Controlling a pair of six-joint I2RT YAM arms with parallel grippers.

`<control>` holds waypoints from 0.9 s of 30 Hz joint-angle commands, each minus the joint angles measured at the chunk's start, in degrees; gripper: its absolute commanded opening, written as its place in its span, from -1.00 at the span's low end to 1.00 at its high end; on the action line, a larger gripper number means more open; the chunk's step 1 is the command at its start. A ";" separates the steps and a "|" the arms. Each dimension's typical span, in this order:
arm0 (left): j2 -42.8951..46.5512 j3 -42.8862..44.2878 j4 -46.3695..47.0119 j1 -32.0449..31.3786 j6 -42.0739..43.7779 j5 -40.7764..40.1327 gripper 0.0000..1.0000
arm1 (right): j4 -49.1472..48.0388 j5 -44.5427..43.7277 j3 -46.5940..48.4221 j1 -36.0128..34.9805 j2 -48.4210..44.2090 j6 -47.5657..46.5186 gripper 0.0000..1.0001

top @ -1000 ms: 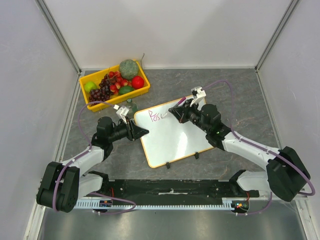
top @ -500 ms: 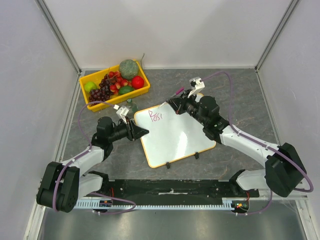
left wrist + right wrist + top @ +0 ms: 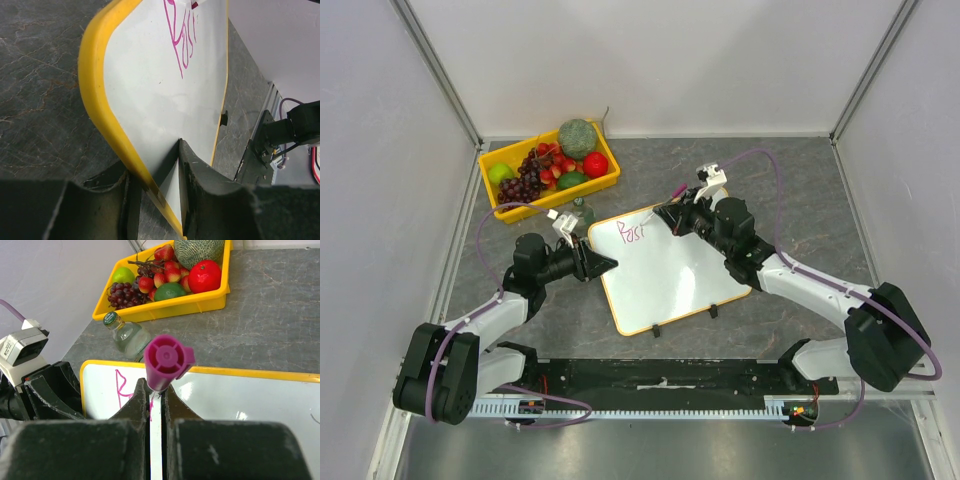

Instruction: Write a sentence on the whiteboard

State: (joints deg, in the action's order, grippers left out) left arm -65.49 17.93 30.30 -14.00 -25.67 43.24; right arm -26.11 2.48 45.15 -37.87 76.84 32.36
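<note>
**1. END EFFECTORS**
- L gripper (image 3: 603, 263): clamped on the yellow-framed left edge of whiteboard (image 3: 670, 275). Per L wrist view, one finger on the white face and the other under the frame. Same pose and same bite as 1 s ago.
- R gripper (image 3: 675, 217): closed tight on marker (image 3: 167, 360). Magenta butt end up toward wrist cam, tip end down between the fingers and hidden. Tip-to-board contact: cannot confirm.

**2. CHANGE, LAST 1 s**
- Sentence (image 3: 632, 233): approx. "Pos" plus a trailing stroke 1 s ago, now approx. "Posi". Anything after the "i": too small to tell.
- R gripper: moved slightly up toward the far edge, now partly back down, just right of the last letter.
- Whiteboard: no shift. Resting on table (image 3: 800, 190), skewed rel. to table edge, black feet toward arm bases. Near-right of fruit tray (image 3: 555, 197), with bottle (image 3: 582, 211) just beside the far-left corner.

**3. MEANING FOR TASK (judgement)**
- One more letter added, so writing in progress.
- Early stage: part of a first word only, at the top-left of the board, most of the face blank.
- Next char. presumably immediately right of the "i", on the same baseline.
- Hold the L clamp; any board slip likely to skew the line.
</note>
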 commanded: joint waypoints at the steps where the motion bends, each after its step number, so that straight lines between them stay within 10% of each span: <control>1: -0.69 0.17 -1.48 -0.68 4.31 -0.62 -0.96 | -2.28 -1.95 -1.20 0.08 0.33 -0.98 -1.00; 27: -0.69 0.08 -1.56 -0.68 4.31 -0.62 -0.96 | -2.89 -2.13 -1.82 0.16 -2.57 0.07 -1.00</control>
State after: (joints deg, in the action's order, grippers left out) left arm -65.54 17.93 30.46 -14.00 -25.67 43.48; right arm -27.29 1.39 43.55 -37.80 73.49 32.95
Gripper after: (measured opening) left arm 0.370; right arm 0.050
